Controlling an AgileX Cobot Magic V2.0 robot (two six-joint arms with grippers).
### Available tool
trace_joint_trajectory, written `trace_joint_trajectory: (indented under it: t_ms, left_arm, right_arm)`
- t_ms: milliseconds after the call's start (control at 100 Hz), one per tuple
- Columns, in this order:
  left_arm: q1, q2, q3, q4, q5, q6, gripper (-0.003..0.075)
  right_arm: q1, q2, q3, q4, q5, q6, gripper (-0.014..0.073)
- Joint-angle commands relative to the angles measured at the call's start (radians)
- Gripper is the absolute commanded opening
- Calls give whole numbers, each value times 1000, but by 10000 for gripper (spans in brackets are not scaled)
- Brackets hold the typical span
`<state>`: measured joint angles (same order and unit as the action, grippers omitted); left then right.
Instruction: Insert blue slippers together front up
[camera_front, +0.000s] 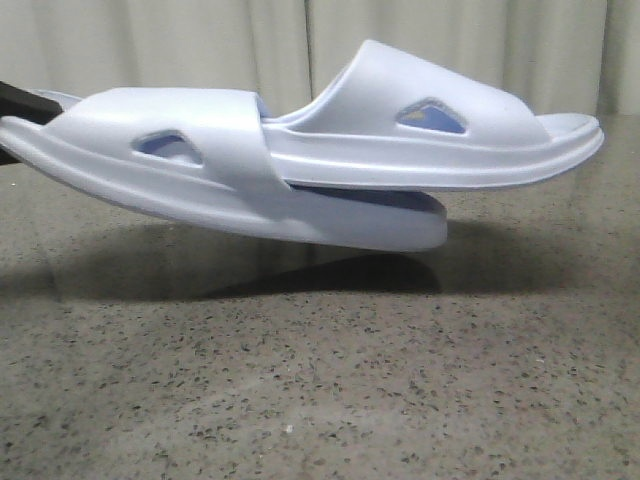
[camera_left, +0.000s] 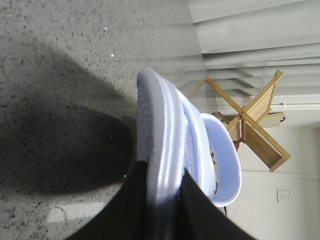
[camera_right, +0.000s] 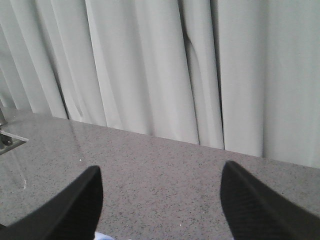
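Front view showed the blue slippers (camera_front: 330, 170) already nested, one pushed under the other's strap, the pair hanging tilted above the speckled table (camera_front: 320, 400), its left end disappearing behind a dark finger at the left edge. They looked like light moulded foam, springy rather than stiff, with a smooth skin that might slip, so a firm pinch across the thick sole edge seemed the safest hold. Seen from the left wrist, the left gripper (camera_left: 162, 195) was clamped on the sole edges. Over the table, the right gripper (camera_right: 160, 200) was spread wide, holding nothing, facing the far curtain (camera_right: 150, 65).
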<state>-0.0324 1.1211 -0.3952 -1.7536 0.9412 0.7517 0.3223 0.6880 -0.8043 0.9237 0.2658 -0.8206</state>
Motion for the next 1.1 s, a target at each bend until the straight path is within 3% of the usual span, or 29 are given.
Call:
trace_joint_trajectory:
  t_ms: [0, 440, 910, 1090]
  left_arm:
    - [-8, 22, -34, -107, 86, 13, 16]
    - [-8, 157, -34, -107, 135, 84, 16]
    - [-8, 165, -34, -107, 131, 117, 20]
    - [-8, 165, -34, -107, 131, 150, 120]
  right_arm:
    - [0, -5, -34, 5, -44, -17, 437]
    - [0, -1, -34, 5, -20, -17, 437]
    - [0, 5, -34, 5, 8, -17, 437]
    - [0, 5, -34, 5, 9, -17, 437]
